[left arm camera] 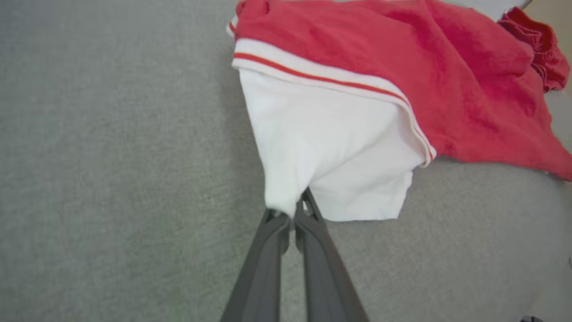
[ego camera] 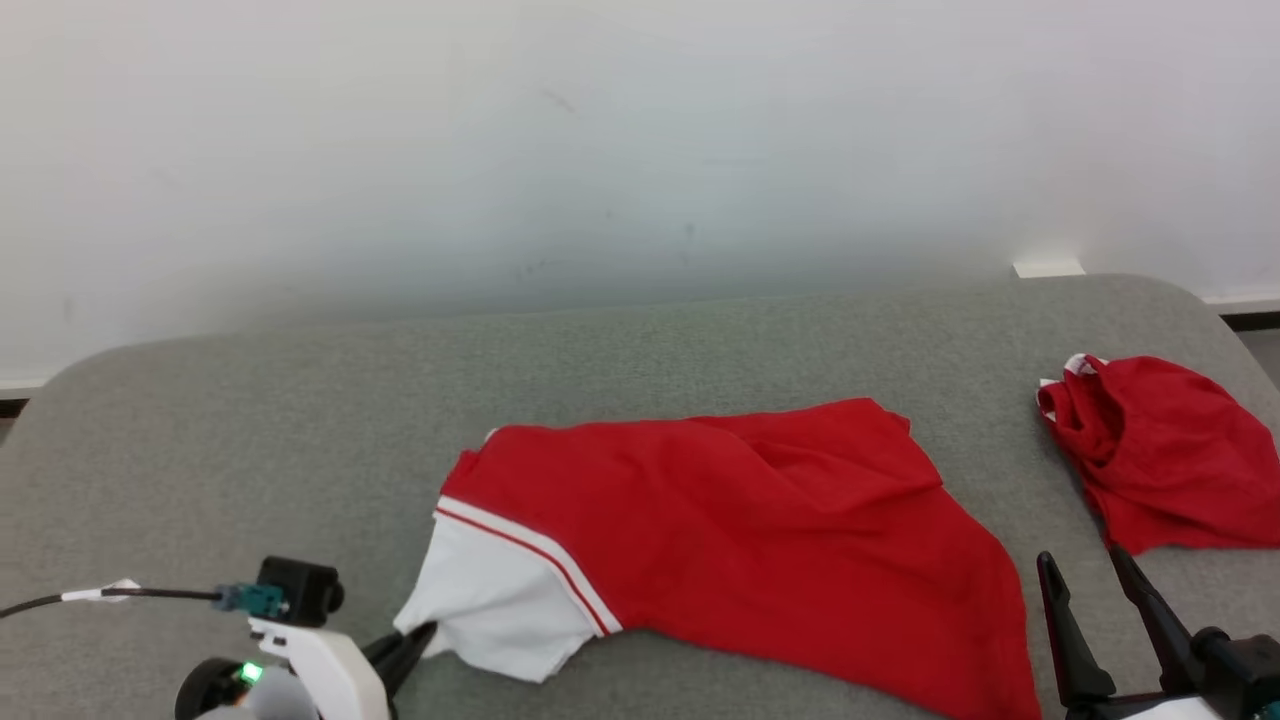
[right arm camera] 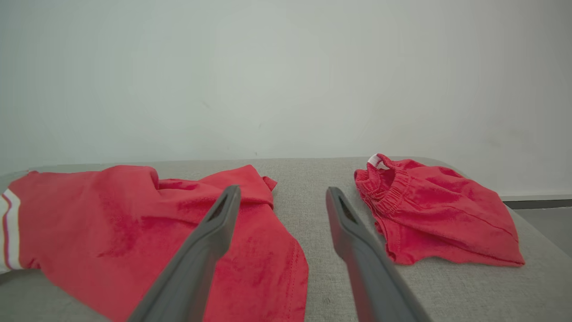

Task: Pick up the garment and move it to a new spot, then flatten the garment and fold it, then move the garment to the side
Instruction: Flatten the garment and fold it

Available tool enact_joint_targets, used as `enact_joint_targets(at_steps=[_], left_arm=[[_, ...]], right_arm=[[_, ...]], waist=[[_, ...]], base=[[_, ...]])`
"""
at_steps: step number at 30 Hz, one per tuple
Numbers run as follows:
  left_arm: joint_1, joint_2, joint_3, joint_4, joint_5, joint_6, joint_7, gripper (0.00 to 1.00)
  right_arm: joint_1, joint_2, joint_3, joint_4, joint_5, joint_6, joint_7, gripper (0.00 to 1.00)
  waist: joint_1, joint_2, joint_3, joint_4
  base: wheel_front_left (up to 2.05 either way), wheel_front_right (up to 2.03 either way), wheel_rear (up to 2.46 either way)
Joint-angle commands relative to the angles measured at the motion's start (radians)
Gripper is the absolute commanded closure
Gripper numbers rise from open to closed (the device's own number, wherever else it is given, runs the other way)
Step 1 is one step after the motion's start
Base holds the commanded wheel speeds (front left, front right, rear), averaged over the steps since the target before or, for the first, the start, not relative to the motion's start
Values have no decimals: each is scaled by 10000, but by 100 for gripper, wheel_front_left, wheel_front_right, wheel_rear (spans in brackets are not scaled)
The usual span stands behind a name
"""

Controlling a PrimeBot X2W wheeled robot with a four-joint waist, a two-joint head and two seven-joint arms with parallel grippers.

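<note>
The red T-shirt (ego camera: 760, 530) lies rumpled on the grey surface (ego camera: 300, 420), its long axis running left to right between both hands: the left hand (left arm camera: 290, 208) pinches its white sleeve (left arm camera: 330, 147), while the right hand (ego camera: 1082, 555) gapes empty near the opposite end.

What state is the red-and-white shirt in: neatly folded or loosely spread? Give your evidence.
Loosely spread, not folded: the shirt lies rumpled and creased across the grey surface, the left pincer shut on its white sleeve.
</note>
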Motion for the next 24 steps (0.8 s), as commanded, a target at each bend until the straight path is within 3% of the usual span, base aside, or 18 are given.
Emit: enact_joint_targets(at_steps=[1, 7, 14, 19, 22, 24], left_arm=[[487, 297, 41, -585, -314, 198, 411, 100], [1776, 1294, 50, -3284, -1021, 1312, 1719, 100], [2945, 2066, 280, -5716, -1521, 2785, 2200, 100], [3533, 2046, 497, -6227, -1955, 3281, 1964, 100], [3664, 1867, 523, -5812, -1967, 3288, 1741, 100], [3597, 1655, 469, -5324, -1789, 3265, 1522, 73]], right_arm=[[244, -93, -125, 0, -42, -25, 2, 0], [435, -117, -459, -95, -149, -25, 2, 0], [482, -286, -857, -258, -226, -25, 19, 0], [561, -266, -1085, -358, -291, -25, 112, 0], [596, -119, -1005, -373, -319, -25, 173, 0], [570, -61, -930, -368, -332, -25, 212, 0]], waist=[[0, -1, -234, 326], [0, -1, -325, 729], [0, -1, -309, 904], [0, -1, -300, 849], [0, -1, -296, 795], [0, -1, -270, 762]], base=[[0, 0, 0], [0, 0, 0], [0, 0, 0], [0, 0, 0], [0, 0, 0], [0, 0, 0]])
